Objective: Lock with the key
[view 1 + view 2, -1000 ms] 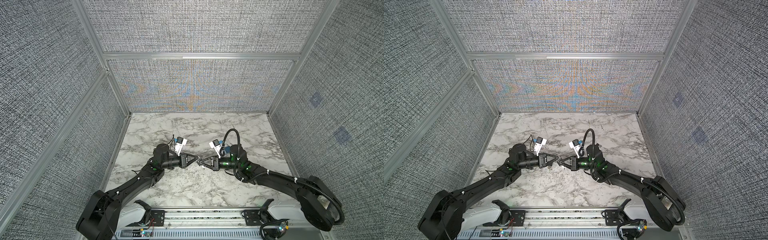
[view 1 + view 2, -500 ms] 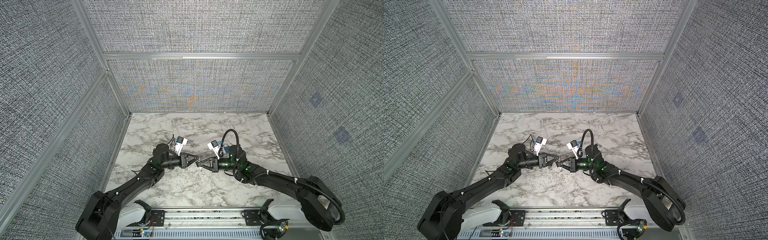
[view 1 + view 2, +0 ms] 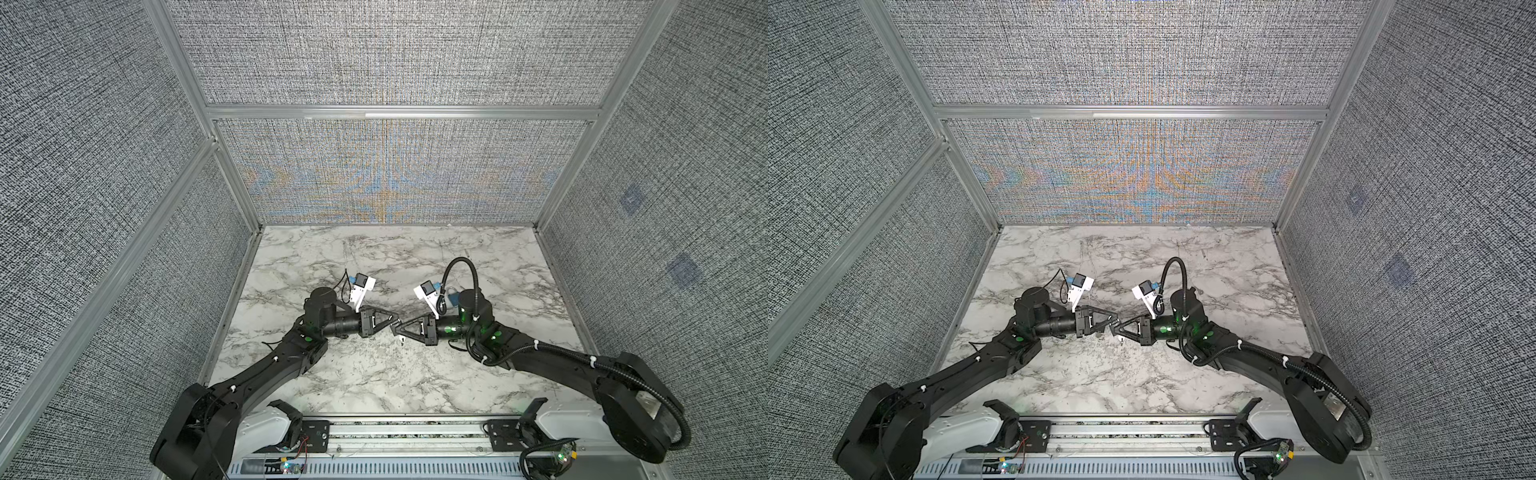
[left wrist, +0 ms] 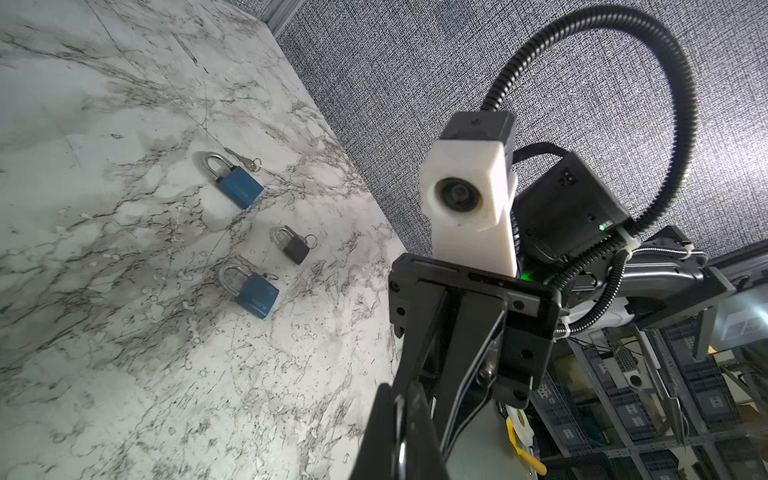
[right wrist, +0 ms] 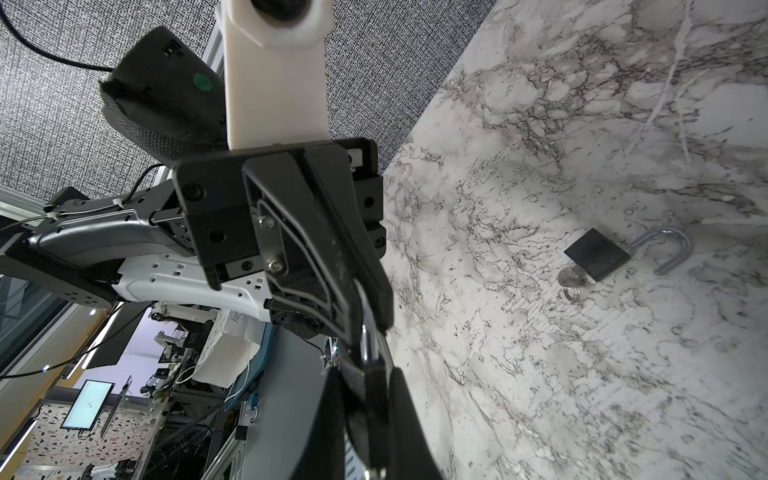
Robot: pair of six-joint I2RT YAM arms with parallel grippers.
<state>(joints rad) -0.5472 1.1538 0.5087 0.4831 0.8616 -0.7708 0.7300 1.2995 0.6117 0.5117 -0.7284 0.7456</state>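
Both grippers meet tip to tip above the middle of the marble table [image 3: 374, 386]. In the right wrist view my right gripper [image 5: 368, 395] is shut on the dark body of a padlock [image 5: 374, 415]. Its silver shackle [image 5: 365, 345] runs up between the left gripper's fingers. In the left wrist view my left gripper [image 4: 401, 411] is shut on that shackle [image 4: 401, 440]. A small key [image 3: 401, 341] hangs under the held padlock in both top views [image 3: 1121, 340]. In both top views the left gripper [image 3: 395, 323] and the right gripper [image 3: 394, 331] touch.
In the left wrist view, two blue padlocks [image 4: 241, 187] [image 4: 253, 291] and a small black one [image 4: 293, 248] lie on the table behind my right arm. An open black padlock [image 5: 598, 254] with keys [image 5: 570, 284] lies behind my left arm. Fabric walls [image 3: 382, 174] enclose three sides.
My left gripper loosened briefly and has shut again on the shackle. Both arms have stayed almost in place, tips still together.
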